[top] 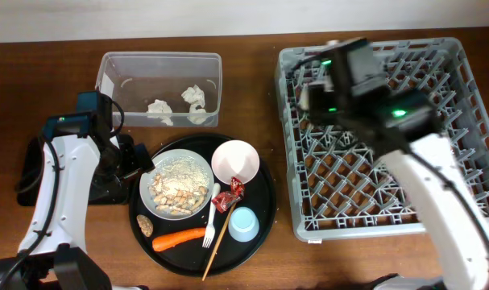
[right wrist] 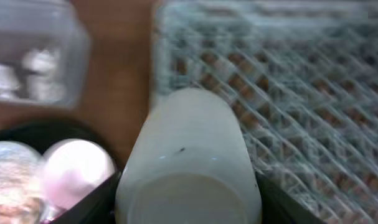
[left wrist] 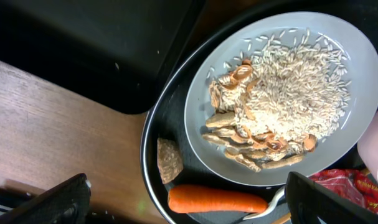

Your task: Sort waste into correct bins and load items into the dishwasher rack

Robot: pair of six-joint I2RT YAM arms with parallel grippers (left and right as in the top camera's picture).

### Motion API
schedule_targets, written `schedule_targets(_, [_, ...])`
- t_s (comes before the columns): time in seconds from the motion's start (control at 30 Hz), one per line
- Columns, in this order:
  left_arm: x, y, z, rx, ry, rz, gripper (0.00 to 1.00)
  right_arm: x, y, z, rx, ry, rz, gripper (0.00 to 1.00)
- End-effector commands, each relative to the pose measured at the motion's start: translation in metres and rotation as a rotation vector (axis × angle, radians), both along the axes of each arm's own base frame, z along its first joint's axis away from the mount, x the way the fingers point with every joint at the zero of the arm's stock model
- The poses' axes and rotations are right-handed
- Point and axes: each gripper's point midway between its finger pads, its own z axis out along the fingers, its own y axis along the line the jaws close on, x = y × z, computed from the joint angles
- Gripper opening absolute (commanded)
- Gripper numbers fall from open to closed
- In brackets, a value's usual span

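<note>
My right gripper (top: 312, 95) (right wrist: 189, 202) is shut on the cream cup (right wrist: 189, 143) and holds it over the left part of the grey dishwasher rack (top: 470, 185) (right wrist: 301, 81). My left gripper (top: 139, 161) (left wrist: 187, 183) is open and empty above the left edge of the round black tray (top: 264, 193). On that tray are the white plate (top: 202, 165) (left wrist: 201, 106) of rice scraps (left wrist: 294, 87), the carrot (top: 180, 238) (left wrist: 217, 200), brown lump (top: 145, 223) (left wrist: 169, 160), pink bowl (top: 235, 160), blue cup (top: 244, 224), foil wrapper (top: 228, 196), fork (top: 211, 225) and chopstick (top: 220, 238).
The clear tub (top: 159, 60) at the back left holds white napkins (top: 197, 103). The shallow black tray (top: 31, 173) (left wrist: 83, 43) lies at the left, partly under my left arm, touching the round tray's edge. Bare wood shows between the tub and the rack.
</note>
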Motion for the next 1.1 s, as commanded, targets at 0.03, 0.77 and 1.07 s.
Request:
schedule_targets(0.03, [-0.002, 0.003, -0.001, 0.010, 0.005, 0.018, 0.99, -0.036, -0.184, -0.004, -0.031, 0.090, -0.524, 0.47])
schedule_targets(0.77, [-0.003, 0.003, -0.001, 0.009, 0.010, 0.018, 0.99, -0.059, -0.267, -0.122, 0.337, 0.134, -0.712, 0.89])
schedule_targets(1.07, [-0.001, 0.003, -0.001, 0.010, -0.001, 0.018, 1.00, -0.099, 0.064, -0.093, 0.194, 0.320, 0.471, 0.92])
